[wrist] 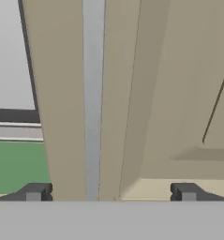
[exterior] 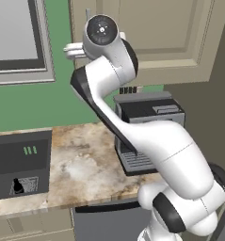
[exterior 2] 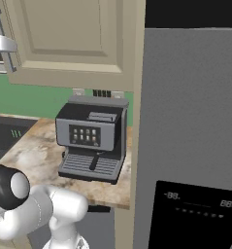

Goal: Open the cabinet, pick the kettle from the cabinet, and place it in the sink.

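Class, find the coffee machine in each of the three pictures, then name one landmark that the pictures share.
Left base view: coffee machine right of centre on the counter, partly behind the arm.
Right base view: left of centre, under the cabinet.
Hand view: not in it.
Shared landmark: the cabinet's grey bar handle.

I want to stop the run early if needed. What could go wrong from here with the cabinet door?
1. The open gripper straddles the long vertical grey bar handle off-centre, nearer one fingertip, so closing may slip.
2. The boxy grey coffee machine stands on the counter below the beige-tan raised-panel wall cabinet; the arm's elbow might hit it while pulling.
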Available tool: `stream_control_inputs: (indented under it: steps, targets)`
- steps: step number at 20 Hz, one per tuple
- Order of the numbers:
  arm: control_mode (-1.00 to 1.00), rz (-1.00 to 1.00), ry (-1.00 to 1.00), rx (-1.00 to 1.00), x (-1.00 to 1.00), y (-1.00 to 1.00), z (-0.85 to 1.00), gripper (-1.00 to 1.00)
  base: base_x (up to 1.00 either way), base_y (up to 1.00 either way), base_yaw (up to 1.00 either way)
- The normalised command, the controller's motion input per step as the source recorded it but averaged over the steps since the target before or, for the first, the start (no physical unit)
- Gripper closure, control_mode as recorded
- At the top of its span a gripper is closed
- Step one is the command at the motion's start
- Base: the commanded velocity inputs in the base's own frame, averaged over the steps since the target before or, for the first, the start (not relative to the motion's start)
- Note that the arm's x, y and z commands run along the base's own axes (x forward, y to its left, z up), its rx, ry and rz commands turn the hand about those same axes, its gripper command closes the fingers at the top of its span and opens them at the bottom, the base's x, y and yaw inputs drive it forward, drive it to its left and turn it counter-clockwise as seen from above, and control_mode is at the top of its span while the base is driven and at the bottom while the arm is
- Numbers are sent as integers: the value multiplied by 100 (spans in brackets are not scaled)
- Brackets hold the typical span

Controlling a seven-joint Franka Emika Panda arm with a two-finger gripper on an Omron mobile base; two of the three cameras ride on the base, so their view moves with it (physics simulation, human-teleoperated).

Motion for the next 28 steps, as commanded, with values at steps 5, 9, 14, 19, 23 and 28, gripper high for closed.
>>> stream_control_inputs:
  steps: [5,9,14,19,23,28]
  targets:
    - [-100,-4,0,-2,30,14,0,-100,0,0,0]
    - [-100,-6,0,-2,30,15,0,-100,0,0,0]
    - [-100,-10,0,-1,30,14,0,-100,0,0,0]
    - [-100,-6,0,0,30,3,0,-100,0,0,0]
    - [-100,-5,0,0,26,0,-2,-100,0,0,0]
    - [-100,-3,0,0,19,-2,-7,100,0,0,0]
